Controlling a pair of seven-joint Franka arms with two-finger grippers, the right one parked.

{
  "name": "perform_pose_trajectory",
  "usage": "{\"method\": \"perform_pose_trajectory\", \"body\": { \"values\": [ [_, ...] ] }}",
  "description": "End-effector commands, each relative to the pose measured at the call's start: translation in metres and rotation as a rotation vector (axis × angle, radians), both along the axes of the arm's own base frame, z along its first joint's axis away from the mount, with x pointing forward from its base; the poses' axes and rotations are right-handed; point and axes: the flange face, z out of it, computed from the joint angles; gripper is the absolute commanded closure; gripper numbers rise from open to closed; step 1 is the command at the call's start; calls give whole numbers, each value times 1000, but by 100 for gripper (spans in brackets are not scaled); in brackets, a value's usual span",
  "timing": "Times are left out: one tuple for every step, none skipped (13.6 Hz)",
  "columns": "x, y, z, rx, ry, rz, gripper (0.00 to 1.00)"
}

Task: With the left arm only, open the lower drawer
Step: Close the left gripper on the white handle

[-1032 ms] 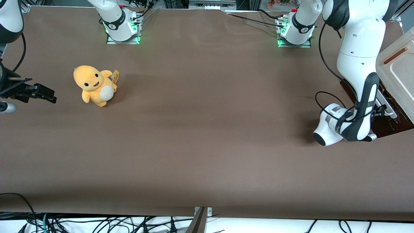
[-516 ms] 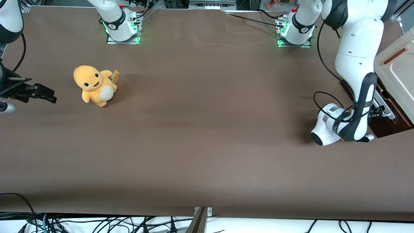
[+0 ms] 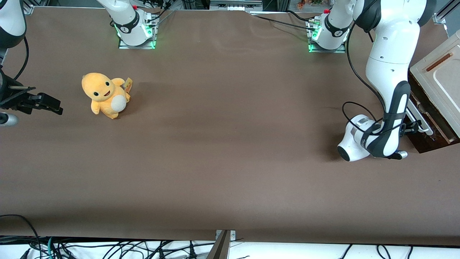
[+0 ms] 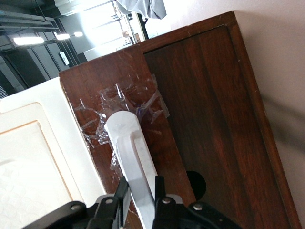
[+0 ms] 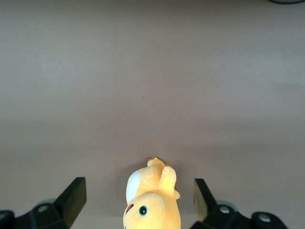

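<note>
The lower drawer [image 3: 423,141] is a dark-brown wooden drawer standing partly out from under the cream-white cabinet top [image 3: 436,77], at the working arm's end of the table. Its long white bar handle [image 3: 417,117] crosses its front. The left arm [image 3: 390,72] bends down in front of the drawer, and my gripper [image 3: 412,127] is at the handle. In the left wrist view my gripper [image 4: 141,190] is shut on the white bar handle [image 4: 129,152], one black finger on each side of it. Clear tape covers the handle's end against the brown wood [image 4: 205,109].
An orange plush toy [image 3: 106,94] sits toward the parked arm's end of the table and shows in the right wrist view [image 5: 152,202]. Two arm bases [image 3: 136,27] [image 3: 329,30] stand farthest from the front camera. Cables hang below the table's near edge.
The left arm and my gripper have moved toward the parked arm's end, holding the handle. The drawer has slid farther out from under the cabinet top.
</note>
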Motion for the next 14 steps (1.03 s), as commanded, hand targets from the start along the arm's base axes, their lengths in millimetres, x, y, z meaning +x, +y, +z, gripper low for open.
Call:
{"method": "perform_pose_trajectory", "body": {
  "values": [
    [6, -27, -2, -31, 27, -24, 86],
    [5, -33, -3, -40, 27, -22, 87],
    [8, -37, -1, -46, 18, -21, 87],
    [11, -39, 1, -52, 8, -17, 87],
    [11, -43, 0, -55, 8, -20, 87],
    [11, -49, -1, -58, 9, -25, 88],
    [11, -52, -1, -66, 6, -22, 89],
    [12, -56, -1, -77, 1, -14, 89],
    [13, -59, -2, -80, 0, -14, 89],
    [13, -64, -4, -80, 3, -19, 89],
    [14, -66, -2, -80, -1, -18, 89],
    [13, -67, -3, -83, 1, -8, 89],
    [13, -71, -3, -88, 0, -5, 89],
    [12, -74, -3, -89, 1, -10, 89]
  ]
}}
